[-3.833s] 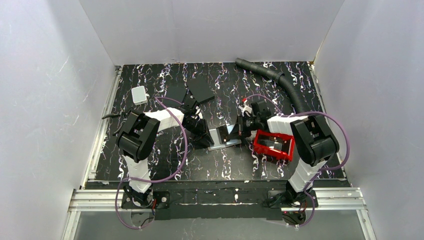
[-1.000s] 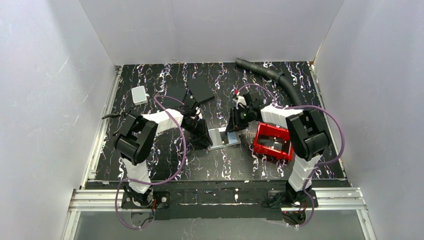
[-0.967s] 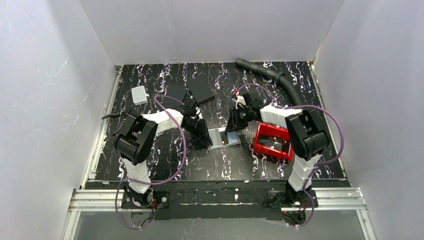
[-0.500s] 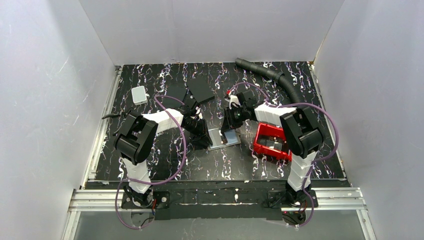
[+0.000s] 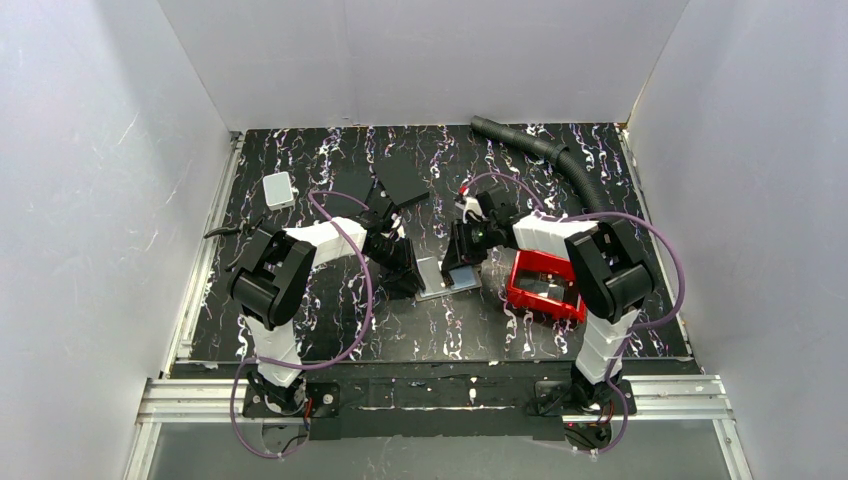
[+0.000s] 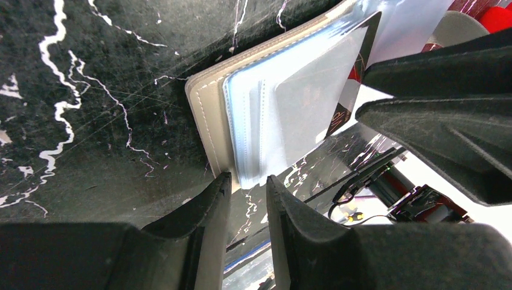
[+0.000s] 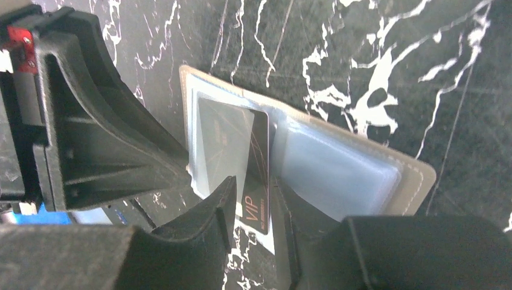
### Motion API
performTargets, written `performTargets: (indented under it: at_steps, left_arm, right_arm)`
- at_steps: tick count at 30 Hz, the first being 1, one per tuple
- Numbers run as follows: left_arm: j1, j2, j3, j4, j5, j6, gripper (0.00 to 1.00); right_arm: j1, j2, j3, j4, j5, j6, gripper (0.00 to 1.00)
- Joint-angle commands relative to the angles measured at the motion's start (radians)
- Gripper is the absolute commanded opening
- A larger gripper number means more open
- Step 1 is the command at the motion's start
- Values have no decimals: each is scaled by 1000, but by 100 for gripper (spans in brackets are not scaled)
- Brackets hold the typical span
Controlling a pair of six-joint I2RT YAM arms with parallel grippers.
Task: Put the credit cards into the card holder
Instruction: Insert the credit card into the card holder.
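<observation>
Black card partly in the open card holder, a gripper on each.

The right gripper [image 7: 253, 194] has its fingers slightly open at the near end of a black credit card [image 7: 241, 145] marked VIP, whose far end sits under a clear pocket of the card holder [image 7: 416, 176]. The left gripper [image 6: 249, 188] pinches the holder's opposite edge, where taupe cover and clear sleeve meet. The holder lies open and flat on the black marbled table [image 5: 330, 320], between the arms, near a red tray [image 5: 520, 292].
</observation>
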Motion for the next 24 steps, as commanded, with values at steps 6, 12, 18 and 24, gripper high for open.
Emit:
performTargets:
  at_steps: [6,12,18,24]
  left_arm:
    - [4,-17,-12,-4,-22,-9,27]
    - [3,-18,-18,7,-13,-18,27]
    - [4,-29,-24,13,-10,-23,27]
    - [4,-32,-26,14,-7,-23,27]
  right_arm:
    - [-6,-57,-115,78,-56,68,36]
    - [1,-62,-149,227,-115,168,36]
    - [22,-45,-149,281,-132,216,35]
    - [37,-53,-159,281,-131,224,35]
